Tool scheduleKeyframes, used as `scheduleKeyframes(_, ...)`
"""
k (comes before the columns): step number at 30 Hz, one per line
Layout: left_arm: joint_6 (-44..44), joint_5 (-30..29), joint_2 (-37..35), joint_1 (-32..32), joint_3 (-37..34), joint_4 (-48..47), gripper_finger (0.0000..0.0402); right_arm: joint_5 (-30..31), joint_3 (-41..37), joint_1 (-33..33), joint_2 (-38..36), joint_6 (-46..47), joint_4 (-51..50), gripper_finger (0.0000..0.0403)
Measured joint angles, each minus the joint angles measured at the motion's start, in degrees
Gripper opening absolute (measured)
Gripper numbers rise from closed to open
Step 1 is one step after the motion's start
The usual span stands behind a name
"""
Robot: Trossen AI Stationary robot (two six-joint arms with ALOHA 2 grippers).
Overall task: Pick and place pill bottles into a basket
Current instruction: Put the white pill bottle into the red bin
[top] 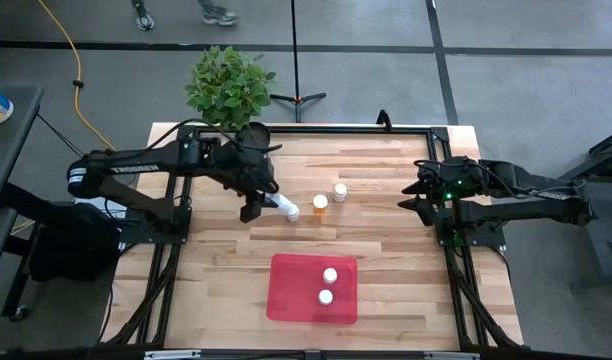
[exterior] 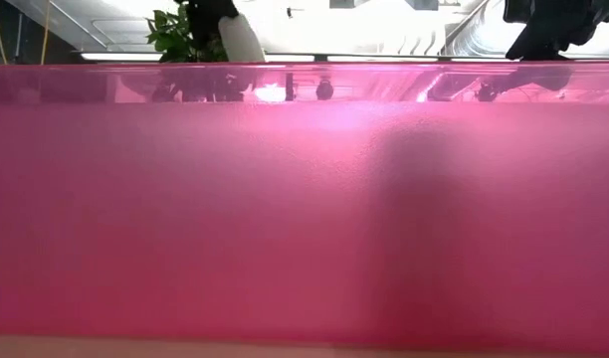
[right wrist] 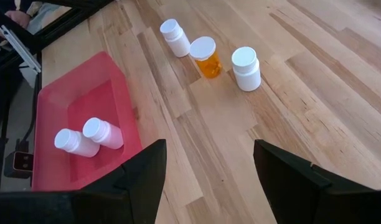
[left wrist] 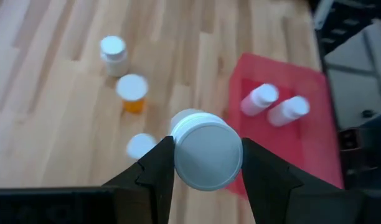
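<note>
A white pill bottle (left wrist: 206,152) is gripped between the two fingers of the left gripper (top: 267,203), held above the wooden table (top: 386,250) to the left of the table's middle, its cap (left wrist: 209,155) facing the wrist camera. Three more pill bottles are seen standing on the wood just right of that gripper: a small white one (top: 292,213) nearest it, an amber-orange one (top: 320,203) beside that, and a white one (top: 340,191) slightly farther back. Two white bottles (top: 330,275) (top: 325,297) are already held in the red basket (top: 286,290), which is set on the near half of the table, near its middle. In the low view, the frame is almost wholly filled by the basket's red wall (exterior: 304,219). The right gripper (top: 420,193) is kept above the table's right side, well apart from the bottles, its jaws spread and empty. A potted green plant (top: 229,85) is placed at the far edge, behind the left arm.
</note>
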Motion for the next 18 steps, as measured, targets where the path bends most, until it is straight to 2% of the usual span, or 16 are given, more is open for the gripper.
scheduleKeyframes(8, -6.66, 2.25, -0.12, -6.21, 0.0, 5.63, 0.0188, -0.15, 0.0, 0.0, 0.02, -0.4, -0.28, 0.0232)
scheduleKeyframes(18, -14.88, 0.88, -0.03, -13.9, 0.0, 14.73, 0.0188, -1.8, 0.0, 0.02, 0.01, -1.03, -0.33, 0.0232)
